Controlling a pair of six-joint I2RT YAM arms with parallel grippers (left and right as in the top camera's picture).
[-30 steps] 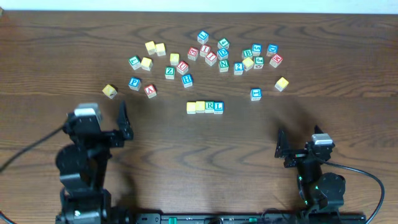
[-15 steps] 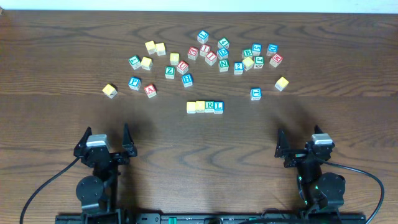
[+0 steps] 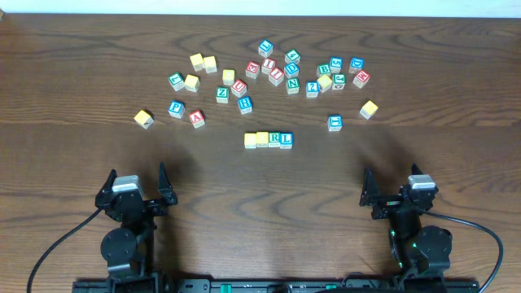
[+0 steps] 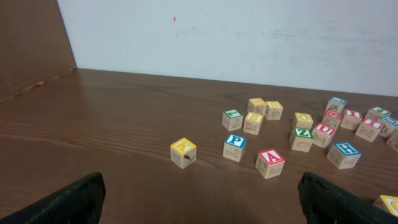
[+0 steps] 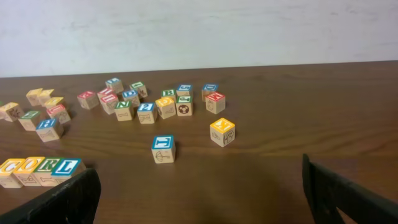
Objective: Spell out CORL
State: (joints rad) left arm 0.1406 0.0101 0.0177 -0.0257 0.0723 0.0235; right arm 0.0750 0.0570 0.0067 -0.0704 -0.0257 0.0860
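Four cubes stand touching in a row at the table's middle: yellow C [image 3: 251, 140], yellow O [image 3: 262, 139], green-framed R [image 3: 274, 139], blue-framed L [image 3: 286, 139]. The row shows at the lower left of the right wrist view, C [image 5: 11, 167], O [image 5: 30, 165], R [image 5: 47, 165], L [image 5: 65, 167]. In the left wrist view only one yellow cube of it [image 4: 388, 205] shows, at the right edge. My left gripper [image 3: 135, 189] is open and empty near the front left. My right gripper [image 3: 389, 194] is open and empty near the front right.
Many loose letter cubes lie scattered across the far half, among them a blue H [image 3: 245, 104], a green N [image 3: 293, 85], a lone yellow cube [image 3: 144, 120] at left, a blue cube [image 3: 334, 123] and a yellow cube [image 3: 369, 109] at right.
The left arm has lowered. The right arm and the cubes have not moved.
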